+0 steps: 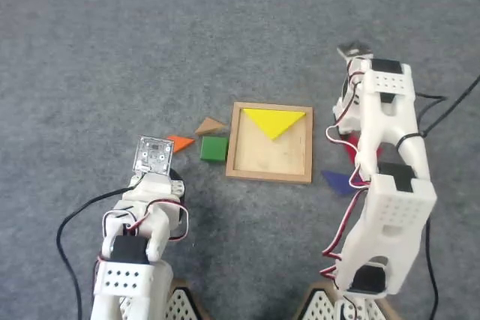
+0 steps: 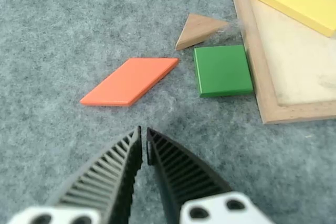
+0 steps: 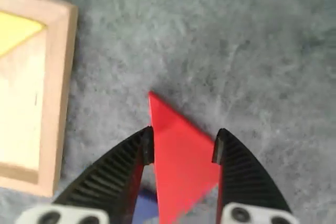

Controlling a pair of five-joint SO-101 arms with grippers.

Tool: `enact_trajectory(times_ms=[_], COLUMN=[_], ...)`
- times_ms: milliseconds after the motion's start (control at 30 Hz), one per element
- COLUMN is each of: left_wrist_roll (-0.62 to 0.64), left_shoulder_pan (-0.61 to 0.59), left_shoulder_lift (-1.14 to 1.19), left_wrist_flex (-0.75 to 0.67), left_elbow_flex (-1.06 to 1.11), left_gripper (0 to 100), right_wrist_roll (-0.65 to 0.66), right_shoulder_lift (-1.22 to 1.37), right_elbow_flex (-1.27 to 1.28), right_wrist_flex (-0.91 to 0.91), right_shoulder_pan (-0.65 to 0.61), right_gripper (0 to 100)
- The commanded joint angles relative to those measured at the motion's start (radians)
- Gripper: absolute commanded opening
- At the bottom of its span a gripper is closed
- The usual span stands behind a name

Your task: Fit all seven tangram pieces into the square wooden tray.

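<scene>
The square wooden tray (image 1: 270,178) holds the yellow triangle (image 1: 274,121), set along one edge, apparently to leave room. The right end effector (image 3: 184,142) grips the red triangle (image 3: 181,156) beside the tray, likely for insertion. The left end effector (image 2: 143,136), clenched empty, faces the orange parallelogram (image 2: 130,81).

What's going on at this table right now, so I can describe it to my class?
Two robot arms are working on a tangram. The right gripper is closed on a red triangle beside the wooden tray, with a blue piece close by. The left gripper, shut and empty, hovers over the grey mat near the orange parallelogram, green square and tan triangle. Only the yellow triangle lies in the tray.
</scene>
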Motion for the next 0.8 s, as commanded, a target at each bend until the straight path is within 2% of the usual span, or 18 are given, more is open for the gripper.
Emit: enact_trajectory(times_ms=[0,167,300,567,767], left_wrist_roll=[0.005,0.006,0.006,0.005,0.006], left_shoulder_pan=[-0.003,-0.003,-0.003,-0.003,-0.003], left_shoulder_lift=[-0.012,-0.012,-0.012,-0.012,-0.012], left_wrist_flex=[0.000,0.000,0.000,0.000,0.000], left_elbow_flex=[-0.018,-0.018,-0.018,-0.018,-0.018], left_gripper=[1,1,1,1,1], right_wrist_roll=[-0.071,-0.066,0.000,0.043,0.101], right_shoulder_lift=[-0.162,-0.364,-0.456,-0.473,-0.383], right_elbow_flex=[-0.008,0.301,0.526,0.588,0.568], right_wrist_flex=[0.048,-0.124,-0.277,-0.314,-0.386], right_shoulder_pan=[0.061,0.087,0.056,0.044,0.051], right_gripper=[17.7,17.8,18.0,18.0,18.1])
